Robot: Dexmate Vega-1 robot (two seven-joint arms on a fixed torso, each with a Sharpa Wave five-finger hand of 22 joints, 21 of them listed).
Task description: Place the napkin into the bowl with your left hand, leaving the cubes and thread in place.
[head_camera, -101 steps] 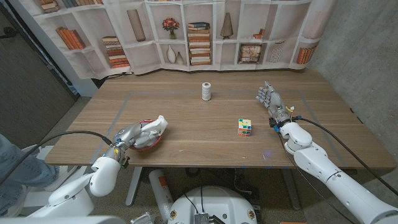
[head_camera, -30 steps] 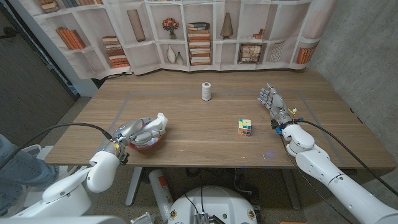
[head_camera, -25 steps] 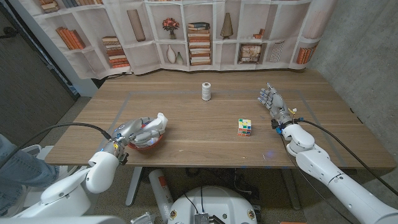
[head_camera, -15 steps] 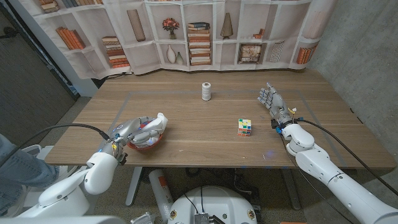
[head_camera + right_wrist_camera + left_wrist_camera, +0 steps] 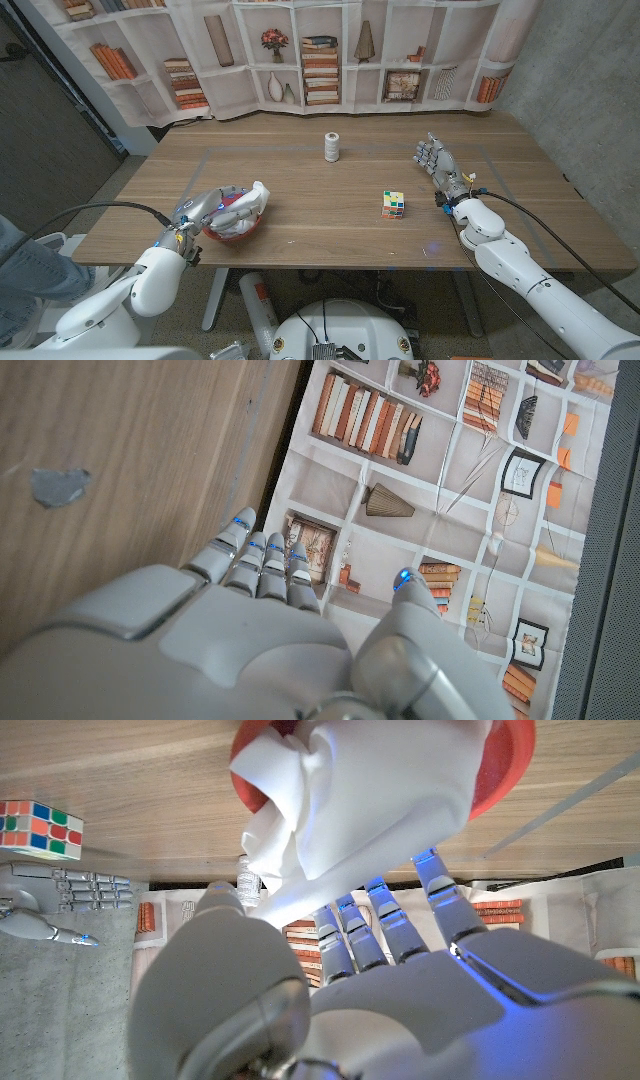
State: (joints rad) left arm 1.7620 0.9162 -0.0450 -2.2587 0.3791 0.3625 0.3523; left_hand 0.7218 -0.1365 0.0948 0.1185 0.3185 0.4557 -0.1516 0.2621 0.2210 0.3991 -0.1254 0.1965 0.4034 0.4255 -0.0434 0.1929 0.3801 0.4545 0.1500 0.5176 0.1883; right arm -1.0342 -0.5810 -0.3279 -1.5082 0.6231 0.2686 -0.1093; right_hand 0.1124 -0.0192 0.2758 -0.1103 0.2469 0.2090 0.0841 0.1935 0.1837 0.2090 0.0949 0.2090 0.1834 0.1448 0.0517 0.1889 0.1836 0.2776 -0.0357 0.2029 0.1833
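Your left hand (image 5: 205, 211) holds the napkin (image 5: 247, 201) right over the red bowl (image 5: 232, 230), fingers part open at the cloth, bowl directly below.

Bowl (image 5: 232, 229) interior largely hidden under napkin (image 5: 250, 199).

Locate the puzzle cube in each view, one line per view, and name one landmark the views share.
Head view: the puzzle cube sits on the table right of centre, nearer the right robot hand.
Left wrist view: the cube is at the left edge.
Right wrist view: not in it.
Shared landmark: the bookshelf backdrop.
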